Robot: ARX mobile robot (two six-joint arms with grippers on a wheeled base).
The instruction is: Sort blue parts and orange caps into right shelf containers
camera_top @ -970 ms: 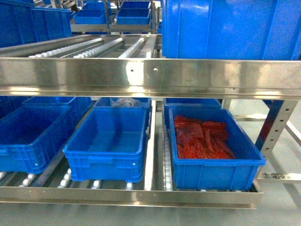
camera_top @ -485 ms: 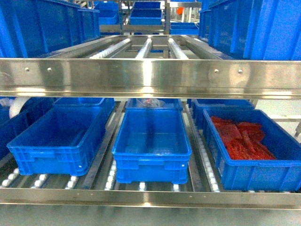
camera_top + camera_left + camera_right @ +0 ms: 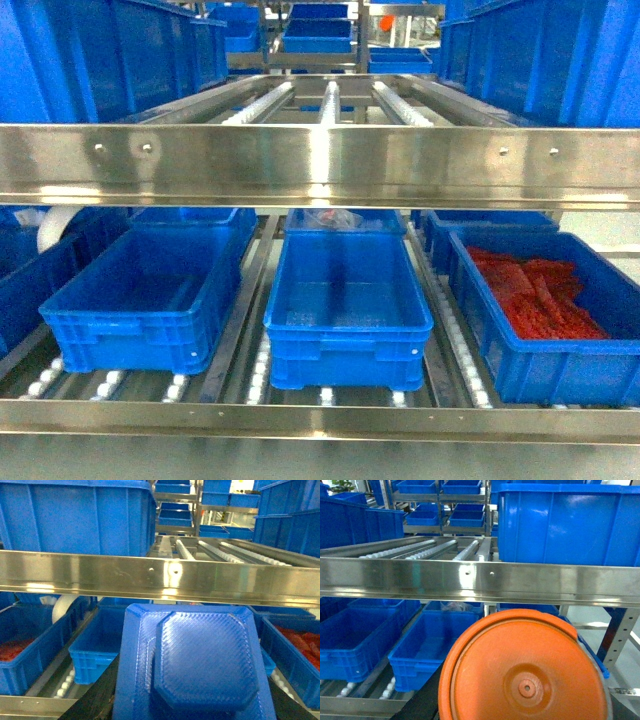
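A: Landmark is the shelf [image 3: 320, 165], steel front rail. Where's the blue part?

B: Blue part [image 3: 192, 662] fills the lower middle of the left wrist view, right up against the camera, below the rail and in front of it. Ribbed face, raised octagonal centre. The left gripper's fingers aren't visible; the part sits where the gripper would be, so it looks carried, but I can't tell the jaw state.

A: Orange cap?

B: Same story on the right wrist. Orange cap [image 3: 522, 667], round, small hub in the centre, fills the lower middle below the rail. Right gripper fingers hidden behind it, can't tell how wide the jaws stand.

A: Head view?

B: No grippers or arms seen there. Under the rail, on the roller row, three containers side by side: left container [image 3: 75, 318] bare inside, middle container [image 3: 345, 340] bare inside, right container [image 3: 560, 365] with red-orange pieces [image 3: 535, 295] in it. More blue crates above the rail at both sides.

A: Any contact between parts and containers?

B: None seen; both parts are on the near side of the rail.
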